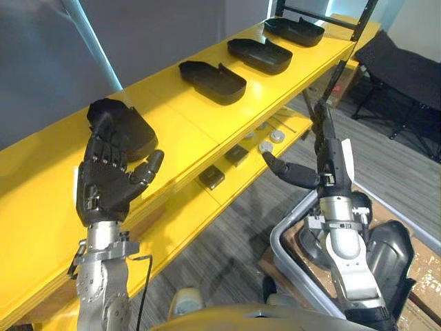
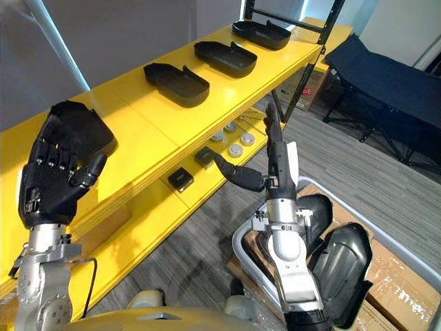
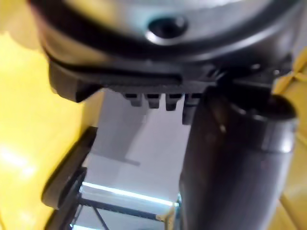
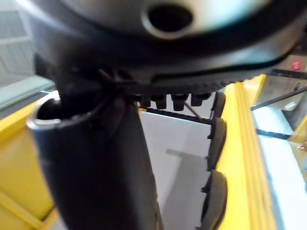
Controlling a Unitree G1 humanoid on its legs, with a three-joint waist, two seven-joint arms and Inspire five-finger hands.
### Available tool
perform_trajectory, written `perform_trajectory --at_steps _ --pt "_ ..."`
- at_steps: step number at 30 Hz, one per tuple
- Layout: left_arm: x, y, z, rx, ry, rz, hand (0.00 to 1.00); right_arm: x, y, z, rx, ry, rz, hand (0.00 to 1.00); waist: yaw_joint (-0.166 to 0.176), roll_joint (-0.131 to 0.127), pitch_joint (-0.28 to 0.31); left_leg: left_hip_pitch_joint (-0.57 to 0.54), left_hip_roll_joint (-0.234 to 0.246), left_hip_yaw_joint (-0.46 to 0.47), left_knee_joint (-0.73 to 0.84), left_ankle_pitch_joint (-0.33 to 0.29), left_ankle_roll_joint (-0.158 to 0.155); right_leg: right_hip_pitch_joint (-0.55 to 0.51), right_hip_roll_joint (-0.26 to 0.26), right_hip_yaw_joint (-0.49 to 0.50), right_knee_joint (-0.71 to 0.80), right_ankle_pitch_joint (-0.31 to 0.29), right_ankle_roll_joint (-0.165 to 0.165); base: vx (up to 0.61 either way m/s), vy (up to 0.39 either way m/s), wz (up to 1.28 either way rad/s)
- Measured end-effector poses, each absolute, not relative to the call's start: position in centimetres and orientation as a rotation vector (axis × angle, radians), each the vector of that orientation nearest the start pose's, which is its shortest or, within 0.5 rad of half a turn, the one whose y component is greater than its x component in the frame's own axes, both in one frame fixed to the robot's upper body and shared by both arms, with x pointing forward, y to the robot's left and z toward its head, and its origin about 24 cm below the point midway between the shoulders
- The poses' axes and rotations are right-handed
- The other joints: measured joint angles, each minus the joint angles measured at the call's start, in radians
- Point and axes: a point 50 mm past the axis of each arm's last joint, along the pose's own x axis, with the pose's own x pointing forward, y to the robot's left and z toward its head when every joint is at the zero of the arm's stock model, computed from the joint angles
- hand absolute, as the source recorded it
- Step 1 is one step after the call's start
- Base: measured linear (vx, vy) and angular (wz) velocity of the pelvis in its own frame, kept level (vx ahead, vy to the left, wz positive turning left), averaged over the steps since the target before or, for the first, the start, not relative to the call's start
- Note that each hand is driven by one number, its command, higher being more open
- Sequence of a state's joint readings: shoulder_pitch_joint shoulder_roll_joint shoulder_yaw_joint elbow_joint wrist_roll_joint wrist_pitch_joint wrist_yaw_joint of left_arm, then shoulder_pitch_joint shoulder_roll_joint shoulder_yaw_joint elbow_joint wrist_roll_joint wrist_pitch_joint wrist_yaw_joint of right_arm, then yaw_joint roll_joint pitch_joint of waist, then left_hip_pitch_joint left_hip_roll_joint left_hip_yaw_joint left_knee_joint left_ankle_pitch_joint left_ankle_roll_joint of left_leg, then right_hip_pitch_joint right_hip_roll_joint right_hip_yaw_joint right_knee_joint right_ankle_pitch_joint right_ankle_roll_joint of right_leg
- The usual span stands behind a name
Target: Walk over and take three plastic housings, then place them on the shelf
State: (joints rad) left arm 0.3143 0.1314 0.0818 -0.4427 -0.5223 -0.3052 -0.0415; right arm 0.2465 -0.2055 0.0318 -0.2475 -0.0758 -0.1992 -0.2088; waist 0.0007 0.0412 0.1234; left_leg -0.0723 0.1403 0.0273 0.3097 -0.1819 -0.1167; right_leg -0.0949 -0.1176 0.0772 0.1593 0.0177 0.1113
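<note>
More housings (image 1: 389, 255) lie in the bin (image 1: 273, 240) beside the right hand (image 1: 324, 162), which is held straight-fingered and empty. The left hand (image 1: 110, 183) is raised, fingers relaxed, against the nearest housing (image 1: 127, 127) on the yellow shelf (image 1: 172, 131); contact cannot be confirmed. Three further housings (image 1: 260, 55) are laid beyond. The shells are judged light, stiff and smooth, so the raised rim is recommended for grasping. Their edge-on profile is given by the right wrist view, and their open cavities by the eye views.

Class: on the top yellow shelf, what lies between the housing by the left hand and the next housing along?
Nothing: the left eye view shows bare shelf between the nearest housing and the next housing.
</note>
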Motion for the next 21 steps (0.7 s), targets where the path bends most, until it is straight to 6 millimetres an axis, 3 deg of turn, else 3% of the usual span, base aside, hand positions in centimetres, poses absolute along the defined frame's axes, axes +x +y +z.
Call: perform_trajectory --at_steps 2,4,5,6,7,8,9,10,11,14,16,17,18,19,21 --pt "19.2 19.5 12.3 -0.275 -0.523 0.016 1.0 18.5 -20.4 4.4 -0.27 -0.099 -0.267 1.0 -0.033 -0.009 0.022 0.05 -0.002 0.023 0.003 -0.014 0.011 -0.014 -0.002 0.014 0.101 0.0 0.0 0.0 0.136 -0.22" --pt "19.6 19.5 12.9 -0.245 -0.543 -0.008 1.0 17.1 -20.7 3.3 -0.237 -0.044 -0.324 1.0 -0.042 -0.028 0.036 0.095 -0.007 0.069 0.014 -0.027 0.02 -0.015 -0.013 0.009 0.143 0.003 0.005 -0.07 0.139 -0.77" --pt "19.6 19.7 13.1 -0.231 -0.55 -0.006 1.0 16.7 -20.6 3.2 -0.215 -0.046 -0.35 1.0 -0.044 -0.045 0.046 0.121 -0.006 0.128 0.026 -0.041 0.035 -0.015 -0.031 -0.052 0.141 0.02 0.02 -0.26 0.102 -1.51" --pt "19.6 19.9 13.2 -0.226 -0.551 0.004 1.0 16.9 -20.5 3.5 -0.217 -0.076 -0.342 1.0 -0.045 -0.048 0.05 0.133 -0.001 0.187 0.029 -0.058 0.05 -0.02 -0.035 -0.11 0.088 0.076 0.011 -0.25 0.073 -1.54" --pt "19.6 20.0 13.2 -0.224 -0.55 0.009 1.0 17.1 -20.4 3.8 -0.226 -0.093 -0.333 1.0 -0.044 -0.026 0.054 0.127 0.014 0.219 0.026 -0.056 0.064 -0.017 -0.029 -0.12 0.042 0.099 0.003 -0.32 0.071 -1.3" --pt "19.7 20.2 13.4 -0.215 -0.549 0.013 1.0 17.5 -20.0 4.1 -0.224 -0.122 -0.326 1.0 -0.045 -0.026 0.054 0.12 0.021 0.25 0.018 -0.051 0.075 -0.026 -0.033 -0.16 0.076 0.082 -0.031 -0.25 0.07 -0.88" --pt "19.9 20.5 13.4 -0.215 -0.549 0.018 1.0 18.0 -19.4 4.4 -0.23 -0.148 -0.324 1.0 -0.045 -0.025 0.054 0.109 0.03 0.27 0.006 -0.035 0.088 -0.03 -0.052 -0.215 0.194 -0.002 -0.075 -0.36 0.072 -0.76" --pt "20.0 20.8 13.2 -0.252 -0.542 0.027 1.0 18.6 -18.5 4.9 -0.236 -0.181 -0.309 1.0 -0.036 -0.022 0.052 0.091 0.045 0.277 -0.013 -0.009 0.093 -0.015 -0.078 -0.259 0.302 -0.072 -0.073 -0.23 0.034 -0.44" --pt "20.0 20.8 13.1 -0.261 -0.54 0.03 1.0 18.7 -18.4 4.9 -0.24 -0.186 -0.305 1.0 -0.034 -0.023 0.052 0.086 0.047 0.275 -0.015 -0.004 0.092 -0.008 -0.085 -0.268 0.321 -0.083 -0.071 -0.15 -0.036 -0.27" --pt "19.8 21.1 11.3 -0.47 -0.504 0.049 1.0 19.9 -17.3 4.8 -0.251 -0.196 -0.288 1.0 -0.012 -0.032 0.047 0.052 0.053 0.282 -0.061 0.067 0.075 0.067 -0.172 -0.305 0.401 -0.142 -0.081 -0.13 -0.175 -0.08" --pt "18.9 20.5 9.9 -0.646 -0.499 0.037 1.0 20.6 -16.5 3.6 -0.312 -0.14 -0.243 1.0 0.011 -0.05 0.037 0.044 0.074 0.317 -0.085 0.131 0.024 0.098 -0.243 -0.332 0.361 -0.135 -0.08 -0.13 -0.294 -0.37" --pt "18.7 20.3 9.6 -0.697 -0.501 0.021 1.0 20.8 -16.3 3.2 -0.322 -0.12 -0.224 1.0 0.014 -0.048 0.038 0.043 0.088 0.327 -0.086 0.143 0.013 0.093 -0.221 -0.338 0.35 -0.149 -0.068 -0.13 -0.339 -0.74" --pt "18.7 19.1 9.3 -0.77 -0.494 -0.032 1.0 20.8 -16.3 2.3 -0.355 -0.071 -0.198 1.0 0.031 -0.029 0.033 0.04 0.131 0.353 -0.105 0.164 0.001 0.075 -0.168 -0.364 0.317 -0.154 -0.065 -0.14 -0.309 -0.98" --pt "18.9 18.1 9.6 -0.787 -0.501 -0.098 1.0 20.8 -16.5 1.6 -0.39 -0.032 -0.173 1.0 0.038 0.0 0.014 0.042 0.184 0.384 -0.129 0.196 -0.01 0.078 -0.114 -0.364 0.236 -0.158 -0.04 -0.12 -0.285 -1.08" --pt "19.3 17.5 10.5 -0.776 -0.543 -0.168 1.0 21.1 -16.4 1.8 -0.39 -0.037 -0.146 1.0 0.032 -0.016 0.018 0.042 0.238 0.451 -0.135 0.225 -0.047 0.095 -0.05 -0.396 0.109 -0.191 0.01 -0.12 -0.364 -1.09"
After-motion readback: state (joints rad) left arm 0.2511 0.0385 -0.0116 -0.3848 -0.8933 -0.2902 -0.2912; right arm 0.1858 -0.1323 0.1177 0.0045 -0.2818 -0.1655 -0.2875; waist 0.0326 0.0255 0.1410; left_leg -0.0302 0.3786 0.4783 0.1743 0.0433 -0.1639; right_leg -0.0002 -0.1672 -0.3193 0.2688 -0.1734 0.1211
